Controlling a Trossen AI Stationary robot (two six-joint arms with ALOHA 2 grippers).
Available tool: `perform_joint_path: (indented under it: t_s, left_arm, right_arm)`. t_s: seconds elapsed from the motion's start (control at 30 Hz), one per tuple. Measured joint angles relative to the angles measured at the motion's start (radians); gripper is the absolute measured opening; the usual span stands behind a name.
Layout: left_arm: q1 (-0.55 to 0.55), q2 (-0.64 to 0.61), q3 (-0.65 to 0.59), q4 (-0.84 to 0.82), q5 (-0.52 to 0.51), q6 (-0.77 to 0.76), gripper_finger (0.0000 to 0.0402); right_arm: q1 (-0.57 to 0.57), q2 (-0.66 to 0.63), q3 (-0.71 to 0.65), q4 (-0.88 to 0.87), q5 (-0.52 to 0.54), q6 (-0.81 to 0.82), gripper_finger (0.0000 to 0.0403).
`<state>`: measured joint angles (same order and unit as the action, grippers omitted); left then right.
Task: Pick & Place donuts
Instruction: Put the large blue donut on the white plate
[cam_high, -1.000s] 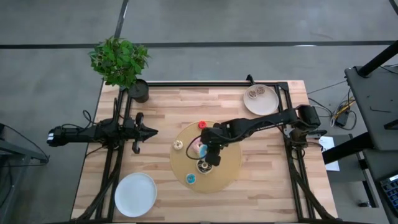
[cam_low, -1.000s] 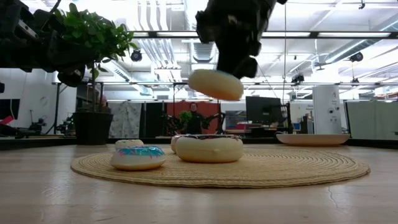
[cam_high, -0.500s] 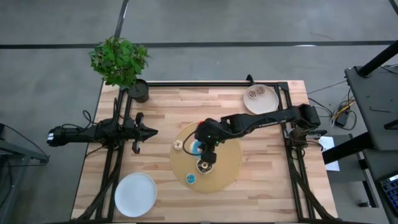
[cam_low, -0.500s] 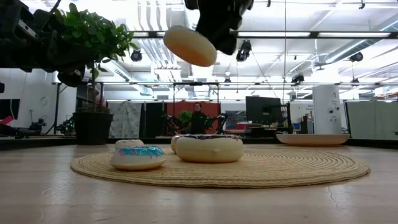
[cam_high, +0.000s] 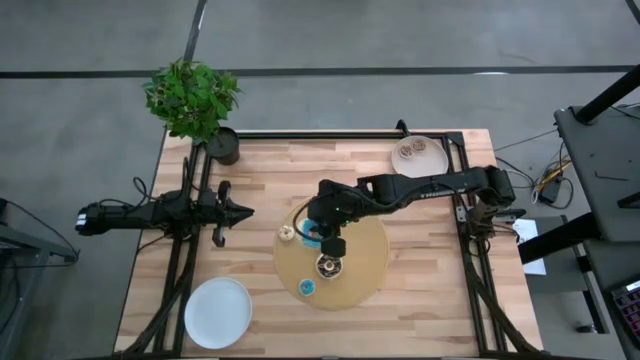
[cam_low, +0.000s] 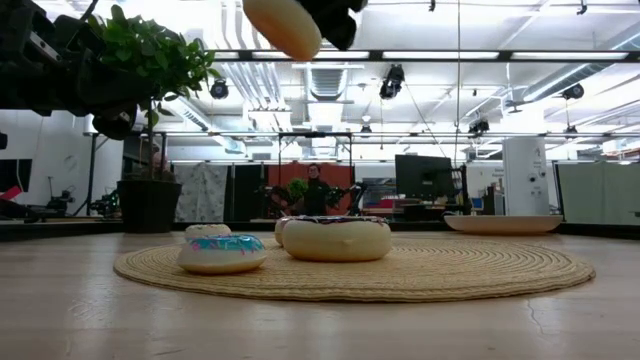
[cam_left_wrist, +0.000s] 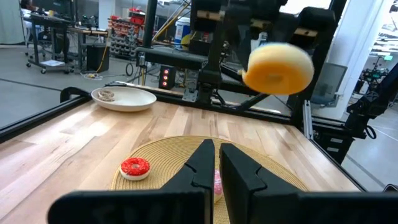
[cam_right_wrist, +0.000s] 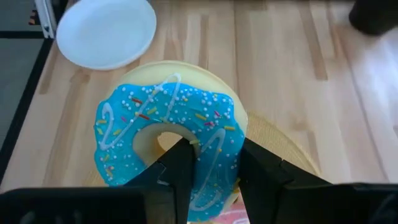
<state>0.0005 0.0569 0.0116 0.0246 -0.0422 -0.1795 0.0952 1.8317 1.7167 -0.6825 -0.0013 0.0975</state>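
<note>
Far to the left, the left gripper (cam_high: 243, 211) waits over the desk (cam_high: 260, 170) near the potted plant (cam_high: 193, 100), its fingers (cam_left_wrist: 205, 163) clenched on nothing. A bare white plate (cam_high: 217, 312) sits at the near left corner of the desk. In the middle lies a round woven mat (cam_high: 365, 275) with small donuts on it: a cream one (cam_high: 286, 233), a tiny blue one (cam_high: 307, 288), a chocolate one (cam_high: 327, 266), and a red one (cam_left_wrist: 135, 167). The right gripper (cam_high: 326, 237) hangs high above the mat, its fingers (cam_right_wrist: 180, 163) grasping a big blue donut (cam_right_wrist: 168, 137) through the hole. Far right, another plate (cam_high: 419, 160) holds two small donuts.
</note>
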Motion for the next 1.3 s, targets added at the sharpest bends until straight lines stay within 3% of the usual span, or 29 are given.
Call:
perform_joint_path:
  t_s: [0.47,1.1,1.3]
  left_arm:
    - [0.0,0.0,0.0,0.0,0.0,0.0,0.0]
    - [0.0,0.0,0.0,-0.001,0.0,0.0,0.0]
    - [0.0,0.0,0.0,-0.002,0.0,0.0,0.0]
  right_arm:
    - [-0.003,0.056,0.057,0.007,0.001,0.073,0.0082]
    - [-0.039,0.316,0.46,-0.133,0.002,0.021,0.0096]
    - [-0.04,0.329,0.486,-0.148,0.002,0.009,0.0086]
